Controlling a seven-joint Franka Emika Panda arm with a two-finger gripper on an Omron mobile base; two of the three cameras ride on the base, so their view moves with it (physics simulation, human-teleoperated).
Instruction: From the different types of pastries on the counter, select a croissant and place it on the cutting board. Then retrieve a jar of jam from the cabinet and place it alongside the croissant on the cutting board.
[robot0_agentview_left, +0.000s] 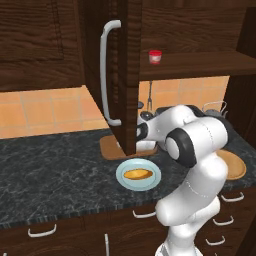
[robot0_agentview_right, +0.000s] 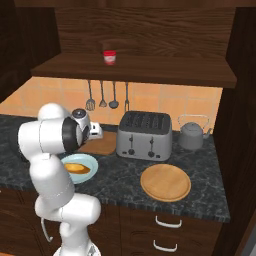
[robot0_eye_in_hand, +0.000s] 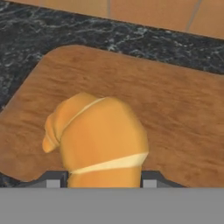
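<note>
Hand view: croissant clamped in the gripper, over the cutting board, not yet set down.

Largest first: I see the counter (robot0_agentview_right: 200, 165), black-grey marble, running under everything; above it the cabinet (robot0_agentview_left: 120, 75) door stands open, with the jar of jam (robot0_agentview_right: 109, 57) on the shelf, well above the arm. The cutting board (robot0_eye_in_hand: 166, 109) lies beside the toaster (robot0_agentview_right: 145, 135). A blue plate (robot0_agentview_left: 122, 181) with the long yellow roll (robot0_agentview_left: 138, 174) sits just in front. The gripper (robot0_eye_in_hand: 101, 183) has its fingers pressed to either side of the croissant (robot0_eye_in_hand: 98, 140). I judge this the placing step; next calls for lowering, releasing, then a clean lift. Room is tight: door edge near the hand, toaster alongside, board corners close.
</note>
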